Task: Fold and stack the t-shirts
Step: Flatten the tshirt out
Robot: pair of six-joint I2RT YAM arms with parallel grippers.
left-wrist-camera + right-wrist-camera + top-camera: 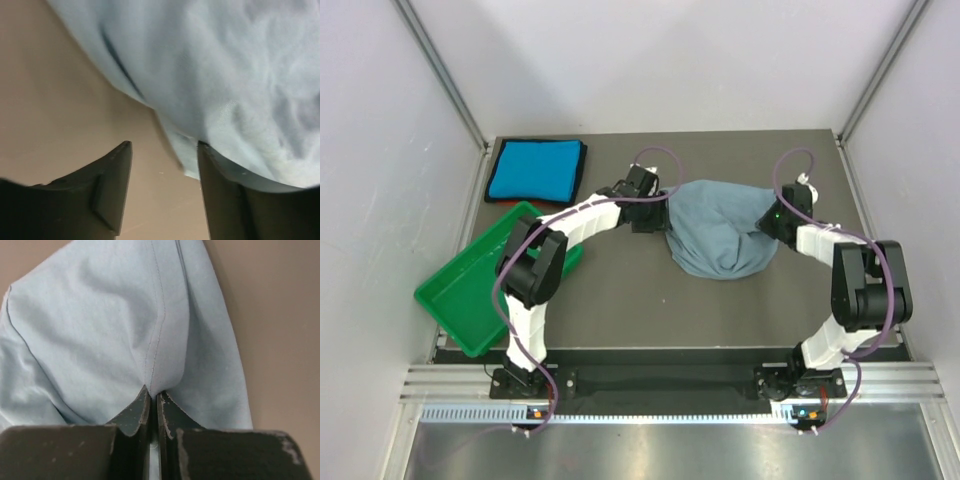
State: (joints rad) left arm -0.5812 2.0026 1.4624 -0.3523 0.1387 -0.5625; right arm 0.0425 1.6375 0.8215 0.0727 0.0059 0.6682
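Note:
The grey-blue t-shirt point(720, 232) lies bunched in a rounded heap at mid-table. My left gripper point(655, 205) is at its left edge, jaws open; in the left wrist view the gripper point(165, 146) has the shirt's edge point(225, 90) lying against and over its right finger point(215, 190), with bare table between the fingers. My right gripper point(775, 212) is at the shirt's right edge, shut on a pinched fold of the grey-blue t-shirt point(125, 325) beside a seam; the gripper point(154, 394) shows cloth between its tips. The turquoise t-shirt point(536, 168) lies folded at the back left.
A green plastic tray point(445, 295) sits tilted over the table's left edge, next to the left arm's elbow. White walls and metal posts stand behind and beside the dark table point(720, 310).

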